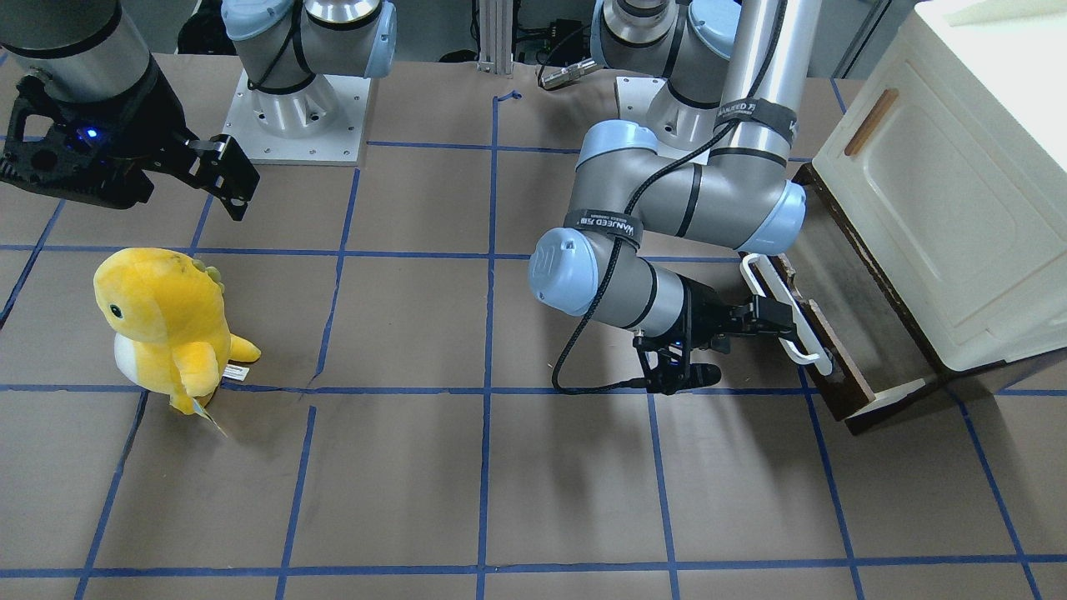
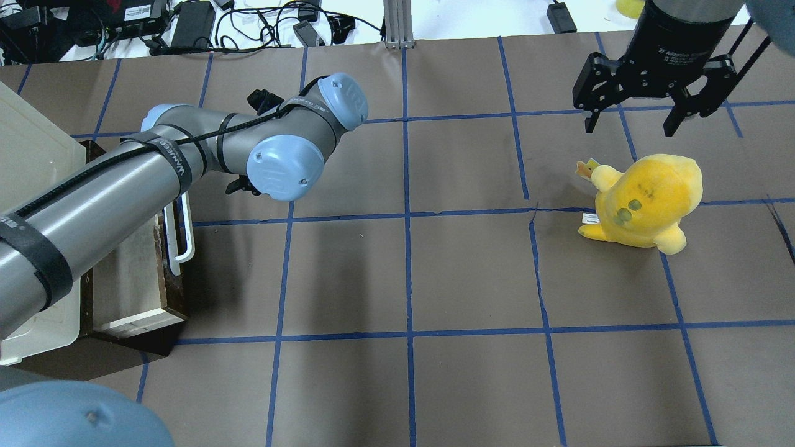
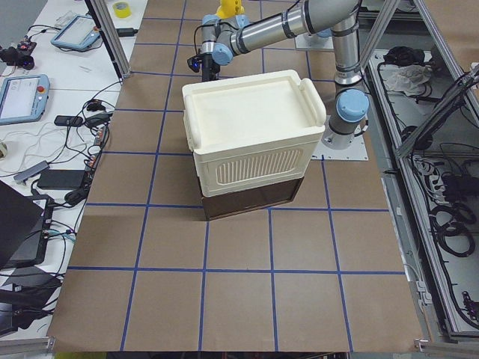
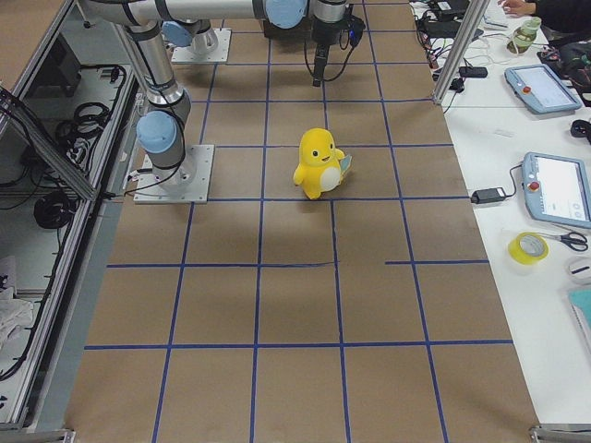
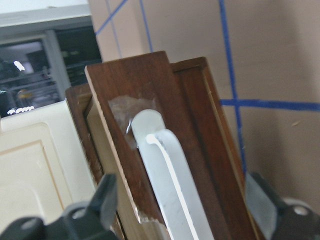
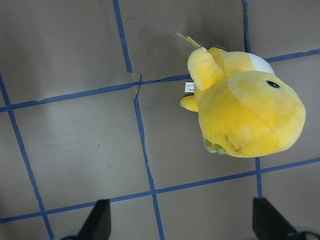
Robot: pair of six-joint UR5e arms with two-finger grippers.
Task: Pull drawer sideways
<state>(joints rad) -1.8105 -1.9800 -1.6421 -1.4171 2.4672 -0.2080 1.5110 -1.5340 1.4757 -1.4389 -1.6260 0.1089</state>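
Fingers (image 5: 105, 200) of the left gripper (image 5: 181, 190) framed my wrist feed. They were spread wide to either side of the white bar handle (image 5: 170, 170) of the drawer (image 5: 145, 80) and clamped nothing. Whether a pad brushed the bar I could not tell.

Just behind the bar sat the drawer's front: dark brown wood, worn, chipped pale along one edge, with a scuffed patch around the bar's foot. Beyond that front I saw the cabinet's pale cream outer side with a shallow rectangular panel. The drawer stood partway out from beneath the cream cabinet (image 1: 942, 192), at the end of the table (image 1: 567, 492) on the robot's left, its front facing the middle of the table.

Much was hidden from me. The wrist feed cut off the lower run of the bar and of the front. From overhead the left arm (image 2: 93, 205) covered most of the drawer and the upper part of the bar, and I could not see the fingers there at all. From the left-end camera the cabinet hid the drawer, with only a dark base showing under it.

Farther off, well apart, the right gripper (image 2: 628, 131) hung over the table near a yellow plush toy (image 2: 646, 198), jaws wide, holding nothing.
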